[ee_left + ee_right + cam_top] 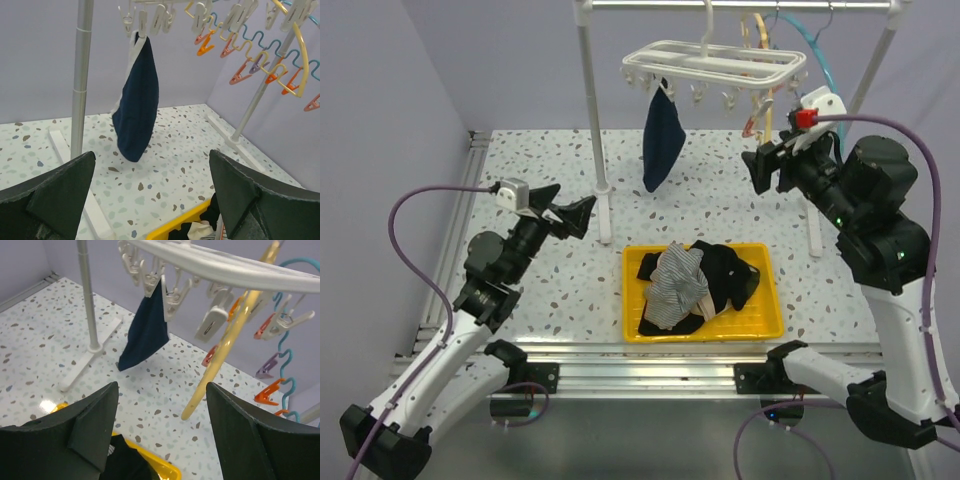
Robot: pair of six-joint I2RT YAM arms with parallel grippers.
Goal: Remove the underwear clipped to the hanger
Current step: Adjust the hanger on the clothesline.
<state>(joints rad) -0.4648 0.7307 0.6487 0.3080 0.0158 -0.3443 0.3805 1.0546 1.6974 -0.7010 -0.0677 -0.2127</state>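
Hovering right hand (767,168), fingers spread, nothing between, beside hanger (715,65) at its height, likely lining up for last piece. Left hand (570,215) spread wide too, empty, waiting high over surface (540,170), pointing toward navy underwear (662,140). Navy piece hanging from end clip (142,24), drooping free near pole (592,120). Other underwear (695,285) lying heaped in tray (632,300) in front of rack, likely set there for collecting. Only one piece clipped, so task looking nearly done.
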